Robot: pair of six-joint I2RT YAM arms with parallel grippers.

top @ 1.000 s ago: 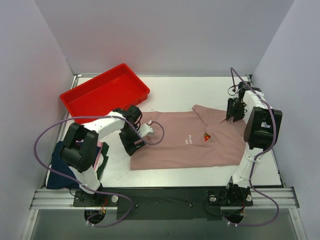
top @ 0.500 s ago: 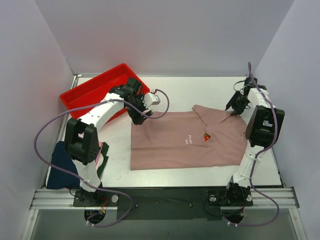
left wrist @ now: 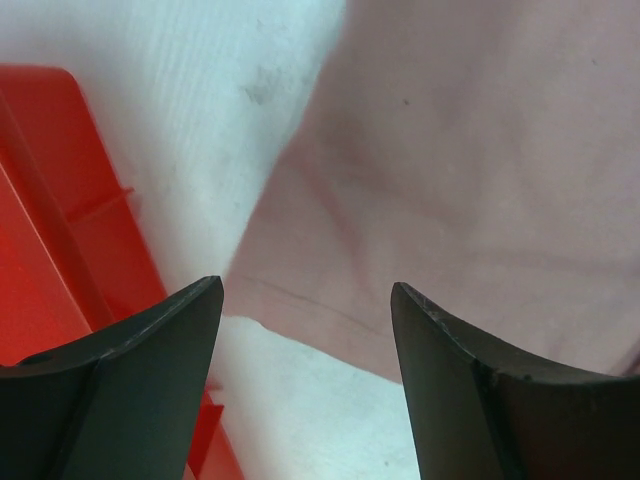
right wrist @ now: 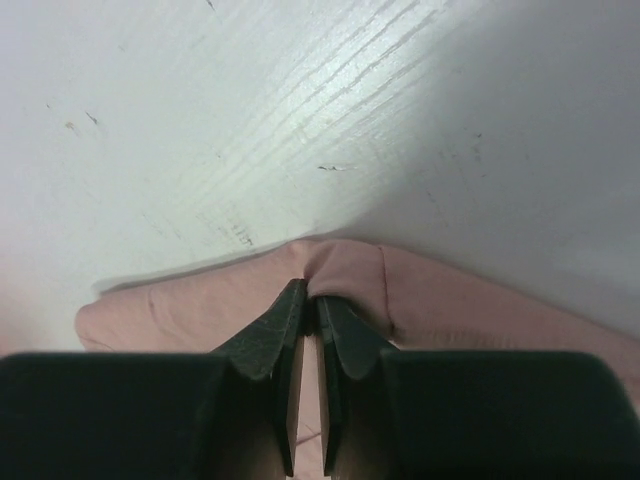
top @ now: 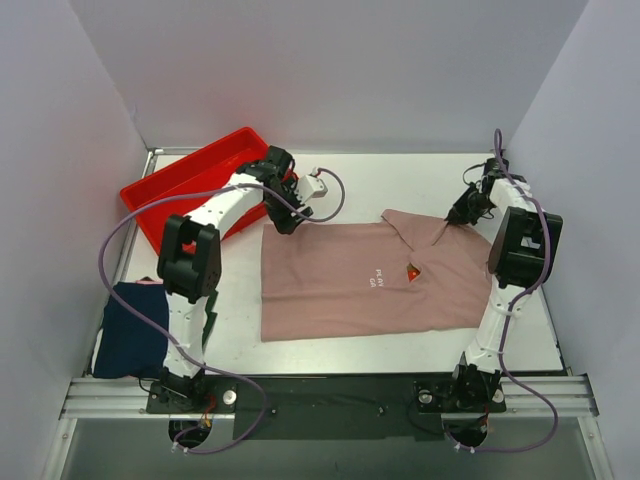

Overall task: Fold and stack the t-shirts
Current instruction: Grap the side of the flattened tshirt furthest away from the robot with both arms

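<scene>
1. Lying flat on the white bench (top: 390,182), the pink shirt (top: 350,290) is spread across the middle, front side up.
2. A sleeve (top: 408,226) sits at the far edge, right of centre, and the small print (top: 413,272) shows just nearer than the sleeve.
3. The navy shirt (top: 135,340) lies folded at the near-left corner of the bench, beside the left arm's base and well apart from the pink shirt.
4. A red tray (top: 185,185) rests at the far left, set at a slant, with one corner near the pink shirt's far-left corner.
5. The left pincer (left wrist: 305,290) is over that far-left corner with its fingers (left wrist: 150,380) spread wide.
   - In the wrist view the shirt's corner and its stitched edge lie in the gap between them.
   - The tray shows red at the left of that view.
   - The fingertips are clear of the cloth.
6. The right pincer (right wrist: 312,290) is at the pink shirt's far-right edge, its tips pressed almost together and pinching a small fold of the cloth.
   - The fabric puckers up around the tips.
   - Bare bench lies just beyond them.
</scene>
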